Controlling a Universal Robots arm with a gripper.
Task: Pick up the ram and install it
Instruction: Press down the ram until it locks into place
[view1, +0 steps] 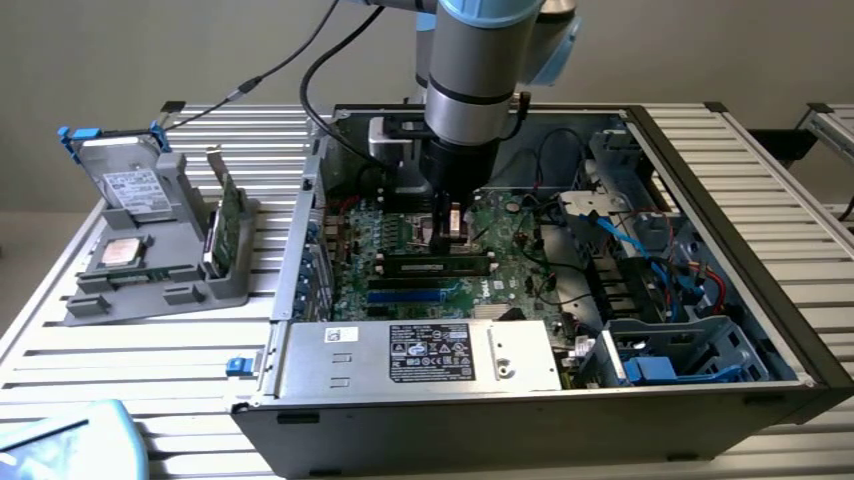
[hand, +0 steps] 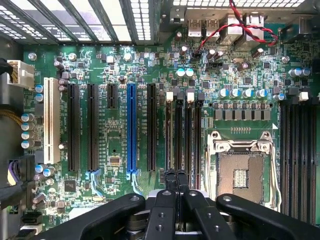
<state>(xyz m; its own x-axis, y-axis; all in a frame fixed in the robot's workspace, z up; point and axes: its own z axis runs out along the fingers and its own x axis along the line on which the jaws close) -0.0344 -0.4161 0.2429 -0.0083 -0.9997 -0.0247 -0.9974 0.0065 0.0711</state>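
Hanging inside the computer case (view1: 534, 410), gripper (view1: 451, 244) just beyond the ram (view1: 434, 266); wrist view adds fingers (hand: 170, 176) pressed together over slots (hand: 186, 131).

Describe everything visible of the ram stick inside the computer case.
The ram is a long, narrow dark green board with black chips and a pale label. It stands level on its long edge in a motherboard slot, beside a blue slot. The shut gripper sits at its top edge, mid-length; contact cannot be confirmed.

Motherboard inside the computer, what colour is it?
The motherboard is green, clearest in the wrist view.
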